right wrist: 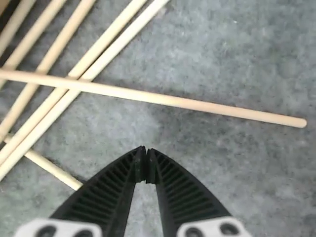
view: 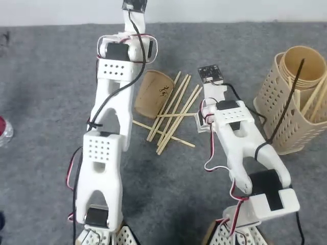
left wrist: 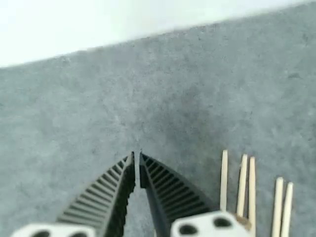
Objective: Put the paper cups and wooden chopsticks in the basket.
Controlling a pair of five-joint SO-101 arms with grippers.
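Observation:
A brown paper cup point(view: 153, 94) lies on its side on the grey carpet, partly under the left arm. Beside it, several wooden chopsticks point(view: 173, 112) lie scattered and crossed between the two arms. The beige slotted basket point(view: 286, 120) stands at the right with stacked paper cups point(view: 304, 64) and some chopsticks inside. My left gripper point(left wrist: 137, 155) is shut and empty above bare carpet, with chopstick ends point(left wrist: 242, 182) off to one side. My right gripper point(right wrist: 146, 150) is also shut on nothing, its tips just short of a long chopstick point(right wrist: 148, 96) that lies across the others.
A black cable point(view: 286, 102) runs from the right arm across the basket's front. A red and clear object point(view: 3, 131) sits at the left edge. The carpet ends at a white wall point(left wrist: 98, 24) at the far side.

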